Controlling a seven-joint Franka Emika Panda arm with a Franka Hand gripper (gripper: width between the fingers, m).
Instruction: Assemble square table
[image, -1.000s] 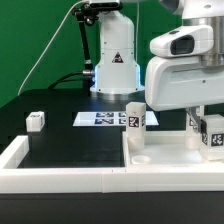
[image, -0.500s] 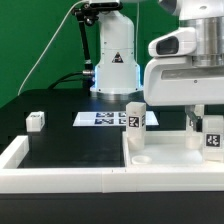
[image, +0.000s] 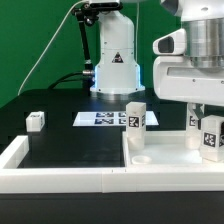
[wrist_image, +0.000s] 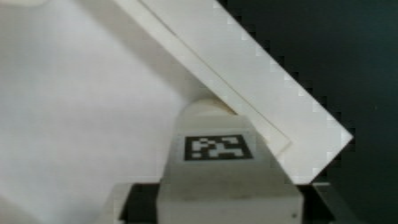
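Nearest, the wall (image: 60, 178) runs along the table's (image: 70, 145) front edge. Just behind it, in the front right corner, the slab (image: 170, 158) lies flat. A round spot (image: 140, 157) marks its near left corner: an open hole or a stub, I cannot tell which.

Over the slab's right side the gripper (image: 211, 122) is clenched on the held leg (image: 212, 140), which is upright with its tag facing the camera. The wrist view shows that leg between the jaws, close to a slab edge. Its foot is seated in the slab.

Just beside it, toward the exterior view's left, the right leg (image: 194, 128) stands on the slab's far side. The back leg (image: 135, 117) stands at the slab's far left corner. The loose leg (image: 37, 121) lies well apart, near the table's left edge. Farther back are the marker board (image: 100, 118) and the arm's base (image: 113, 60).

The job looks about half done. Two legs seem set, though how tightly cannot be told. The third is being screwed in, and the fourth has yet to be fetched
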